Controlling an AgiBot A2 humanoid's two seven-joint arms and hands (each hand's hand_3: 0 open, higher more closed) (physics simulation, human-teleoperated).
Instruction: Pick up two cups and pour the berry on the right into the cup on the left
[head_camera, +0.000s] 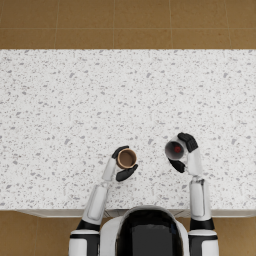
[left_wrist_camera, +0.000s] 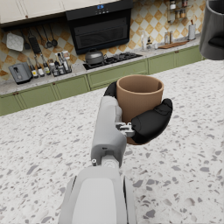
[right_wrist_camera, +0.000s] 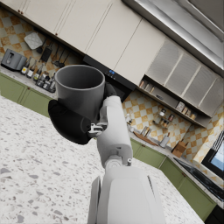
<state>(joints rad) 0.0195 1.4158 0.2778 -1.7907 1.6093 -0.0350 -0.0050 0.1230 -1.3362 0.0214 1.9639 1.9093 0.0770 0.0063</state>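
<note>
We judged the main risk to be a spill: our right hand (head_camera: 186, 154) gripped the dark grey cylindrical cup (head_camera: 174, 149), already tipped leftward but well apart from the brown clay-coloured cup (head_camera: 126, 158), so its red berry (head_camera: 177, 149) could drop onto the speckled white stone surface (head_camera: 65, 115). Our left hand (head_camera: 121, 165) held the brown cup upright and seemingly empty, near the surface's front edge.
</note>
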